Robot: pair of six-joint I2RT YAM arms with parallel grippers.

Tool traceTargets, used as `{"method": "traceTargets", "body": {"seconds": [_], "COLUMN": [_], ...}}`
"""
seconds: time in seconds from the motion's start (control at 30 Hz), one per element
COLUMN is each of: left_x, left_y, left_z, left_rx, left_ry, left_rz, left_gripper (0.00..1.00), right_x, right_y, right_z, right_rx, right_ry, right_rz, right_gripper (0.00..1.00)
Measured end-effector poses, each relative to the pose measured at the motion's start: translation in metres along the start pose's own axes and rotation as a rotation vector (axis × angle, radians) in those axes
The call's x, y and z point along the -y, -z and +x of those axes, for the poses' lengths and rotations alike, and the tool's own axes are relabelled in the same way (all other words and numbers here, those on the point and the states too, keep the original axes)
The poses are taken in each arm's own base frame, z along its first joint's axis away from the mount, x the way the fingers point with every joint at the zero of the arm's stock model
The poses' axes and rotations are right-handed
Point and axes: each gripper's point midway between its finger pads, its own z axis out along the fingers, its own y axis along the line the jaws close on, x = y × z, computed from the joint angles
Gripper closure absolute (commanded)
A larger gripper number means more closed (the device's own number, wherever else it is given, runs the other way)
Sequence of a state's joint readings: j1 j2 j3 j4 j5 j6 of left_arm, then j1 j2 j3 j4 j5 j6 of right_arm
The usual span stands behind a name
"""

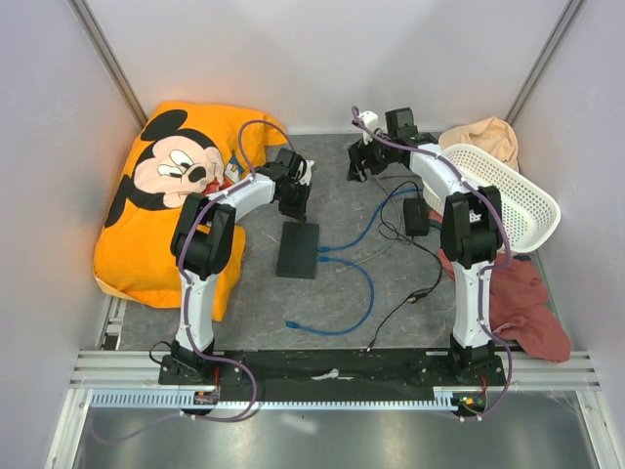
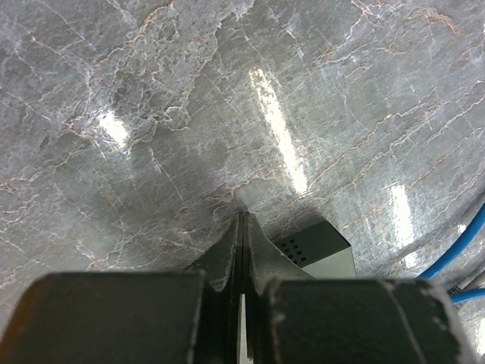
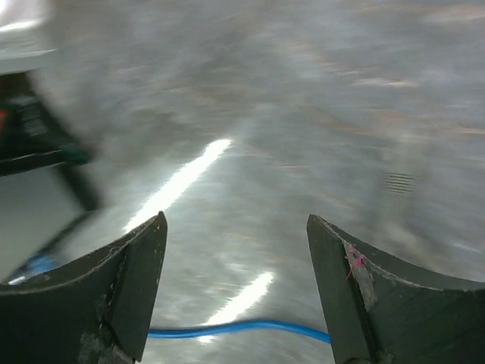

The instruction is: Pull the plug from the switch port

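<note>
**Left pincer pressed shut beside the switch, right pincer spread wide**

Top view: an orange cushion [image 1: 181,200] is showing a Mickey Mouse print. The flat black switch [image 1: 298,250] is lying mid-table. Blue cables [image 1: 356,278] are meeting its right long edge at the switch port [image 1: 318,255]; the plug is too small to tell. The left gripper [image 1: 296,203] is hanging just beyond the switch's far end. The right gripper [image 1: 359,168] is hanging well apart, near the power brick [image 1: 417,215] and white basket [image 1: 532,210].

Left wrist: the fingers [image 2: 227,254] are pressing together, pinching nothing, with the switch's vented corner just beside them.

Right wrist: the blurred view is showing fingers [image 3: 140,265] spread, holding nothing, above a blue cable.
</note>
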State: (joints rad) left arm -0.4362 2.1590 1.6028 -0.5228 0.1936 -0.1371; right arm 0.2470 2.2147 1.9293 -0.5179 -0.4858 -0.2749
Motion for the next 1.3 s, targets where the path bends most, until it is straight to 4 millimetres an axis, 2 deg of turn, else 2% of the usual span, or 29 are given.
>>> {"method": "traceTargets", "body": {"seconds": [0.2, 0.33, 0.4, 0.53, 0.6, 0.8, 1.1, 1.3], "left_x": [0.000, 0.003, 0.008, 0.015, 0.020, 0.023, 0.026, 0.029], "left_y": [0.009, 0.039, 0.065, 0.089, 0.088, 0.065, 0.049, 0.047], "left_z": [0.002, -0.004, -0.014, -0.019, -0.010, 0.043, 0.062, 0.063], "left_rx": [0.000, 0.040, 0.093, 0.138, 0.118, -0.041, -0.122, -0.129], "left_ry": [0.001, 0.009, 0.008, 0.022, 0.042, 0.113, 0.137, 0.145], "left_rz": [0.002, 0.026, 0.051, 0.106, 0.145, 0.185, 0.224, 0.249], "left_gripper": [0.98, 0.98, 0.98, 0.98, 0.98, 0.98, 0.98, 0.98], "right_x": [-0.059, -0.076, -0.082, -0.090, -0.097, -0.125, -0.136, -0.147], "right_y": [-0.010, -0.006, -0.003, 0.000, 0.000, 0.000, -0.007, -0.012], "right_z": [0.021, 0.023, 0.023, 0.022, 0.026, 0.045, 0.063, 0.082], "right_rx": [-0.023, -0.035, -0.055, -0.083, -0.103, -0.174, -0.220, -0.269], "right_ry": [-0.133, -0.187, -0.202, -0.216, -0.219, -0.257, -0.303, -0.320], "right_rz": [-0.262, -0.342, -0.370, -0.389, -0.401, -0.476, -0.526, -0.542], "right_gripper": [0.19, 0.21, 0.20, 0.18, 0.18, 0.26, 0.27, 0.34]}}
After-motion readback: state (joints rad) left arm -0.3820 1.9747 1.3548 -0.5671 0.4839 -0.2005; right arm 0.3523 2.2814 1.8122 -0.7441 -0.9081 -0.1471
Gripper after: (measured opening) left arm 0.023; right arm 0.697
